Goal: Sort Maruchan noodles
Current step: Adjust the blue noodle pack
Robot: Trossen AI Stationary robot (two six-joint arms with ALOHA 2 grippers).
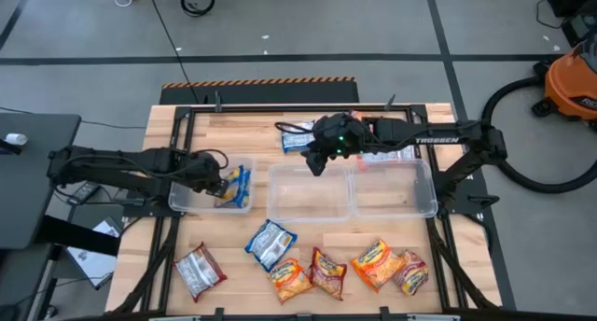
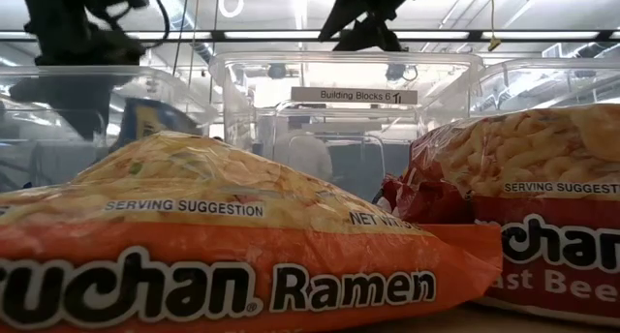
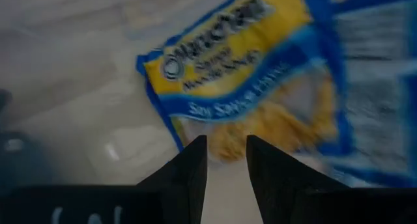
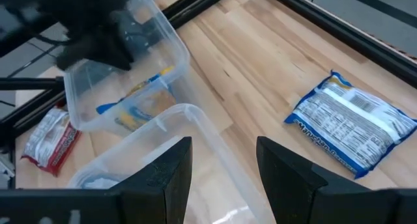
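high: left gripper (image 1: 222, 183) inside left bin (image 1: 187, 202) over blue-yellow packet (image 1: 237, 186); loose packets (image 1: 328, 269) along near table edge | left wrist: fingers slightly apart, empty | right wrist: right gripper (image 4: 223, 160) open above middle bin (image 4: 195, 136)

**Hidden, cropped, blurred**

Left wrist view: blue-and-yellow packet (image 3: 254, 74) is blurring, its print only partly readable, its right side running off the frame edge.

Low view: orange packet (image 2: 223, 246) and red packet (image 2: 523, 207) are filling the foreground, both cropped by the frame edges, brand lettering cut short. They are blocking most of the counter and the lower walls of the clear bins (image 2: 339, 91). Both arms are showing only as dark shapes cropped at the top.

High view: the right arm is covering part of the blue packet (image 1: 297, 136) behind the bins. Front-row packet labels are too small to read.

Right wrist view: the left gripper (image 4: 98, 35) is smearing dark over the far bin (image 4: 156, 42).
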